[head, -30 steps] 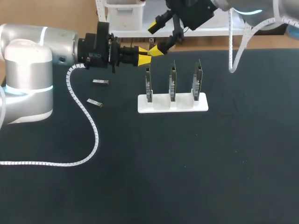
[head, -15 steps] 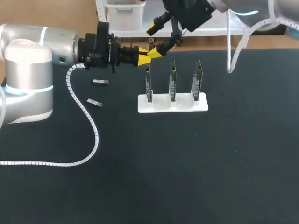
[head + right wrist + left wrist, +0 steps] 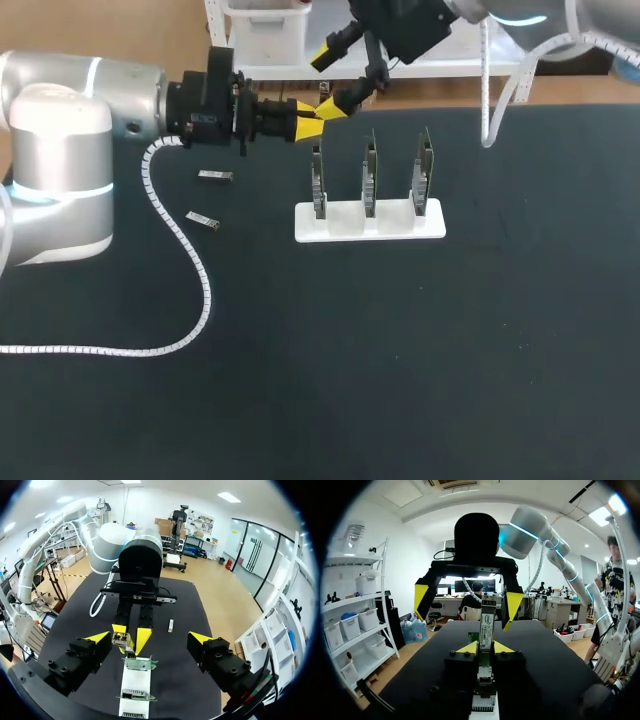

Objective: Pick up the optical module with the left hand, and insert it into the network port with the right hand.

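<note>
My left gripper (image 3: 485, 648) is shut on a slim metal optical module (image 3: 486, 624), which sticks out ahead of its yellow tips. In the head view the left gripper (image 3: 312, 110) is held level above the table's far edge, just behind the leftmost board. My right gripper (image 3: 335, 80) stands wide open, its fingers on either side of the module without touching it. In the right wrist view my right gripper (image 3: 149, 638) straddles the module (image 3: 121, 640). A white rack (image 3: 370, 222) holds three upright boards (image 3: 369, 178) with network ports.
Two spare modules (image 3: 215, 176) (image 3: 203, 220) lie on the black mat left of the rack. The left arm's white coiled cable (image 3: 190, 270) trails over the mat's left part. In the right wrist view the rack (image 3: 134, 685) lies under the gripper.
My right gripper has shifted slightly down and to the left around the held module. The left arm and the module have not moved.
</note>
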